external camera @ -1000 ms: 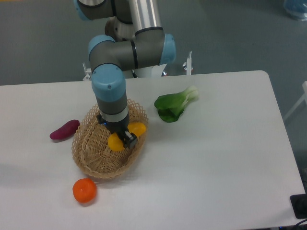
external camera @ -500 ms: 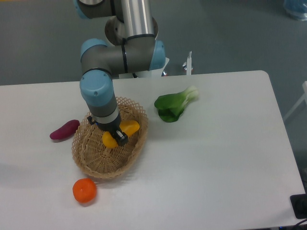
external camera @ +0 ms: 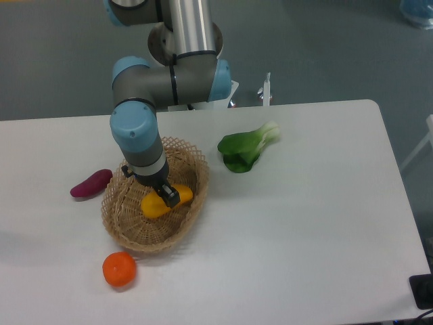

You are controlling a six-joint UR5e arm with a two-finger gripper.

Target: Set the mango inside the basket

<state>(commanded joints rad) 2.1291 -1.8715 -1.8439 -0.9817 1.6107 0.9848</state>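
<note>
Gripper [external camera: 166, 196] open over the mango [external camera: 157, 204] inside the basket [external camera: 128, 233], sweet potato [external camera: 90, 183] lying left of the basket, tangerine [external camera: 119, 269] sitting just below it

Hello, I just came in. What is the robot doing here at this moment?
The arm's pincer is down inside the wicker basket, open over the yellow mango, which sits low in the basket. It has just let go. Around the basket lie a purple sweet potato, an orange tangerine and a leafy green vegetable on the white table.
</note>
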